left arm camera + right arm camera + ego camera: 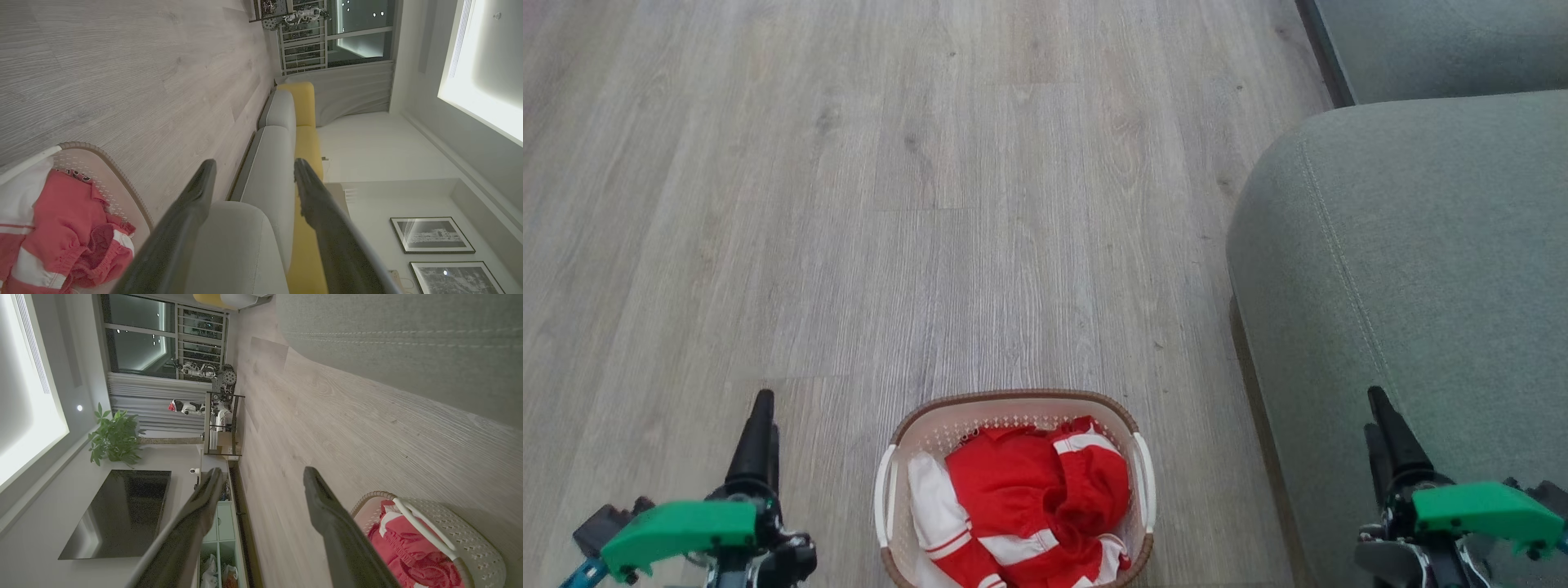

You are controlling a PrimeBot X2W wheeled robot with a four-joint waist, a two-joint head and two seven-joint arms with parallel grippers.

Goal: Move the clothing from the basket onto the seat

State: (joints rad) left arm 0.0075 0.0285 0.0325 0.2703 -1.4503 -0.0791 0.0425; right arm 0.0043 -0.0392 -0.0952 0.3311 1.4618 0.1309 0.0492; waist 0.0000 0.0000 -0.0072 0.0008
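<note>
The basket (1013, 402) stands on the floor at the bottom middle of the head view, cream with a brown rim and white handles. Red clothing (1021, 490) with white stripes lies bunched inside it. To its right rises the grey-green seat (1405, 269), with a stitched seam along its rounded edge. My left gripper (764, 416) hangs open left of the basket, holding nothing. My right gripper (1378, 408) is open and empty over the seat's front edge. The left wrist view has the clothing (61, 212) in the basket (102, 163) left of its open gripper (254, 167). The right wrist view has basket (461, 539) and clothing (404, 547) right of the open gripper (263, 473).
Pale wood floor (931, 204) stretches ahead and to the left. A second sofa cushion (1437, 49) lies beyond the seat. Yellow back cushions (304, 106) line the sofa. Across the room stand a low cabinet (220, 531), a dark screen (122, 510) and a plant (114, 437).
</note>
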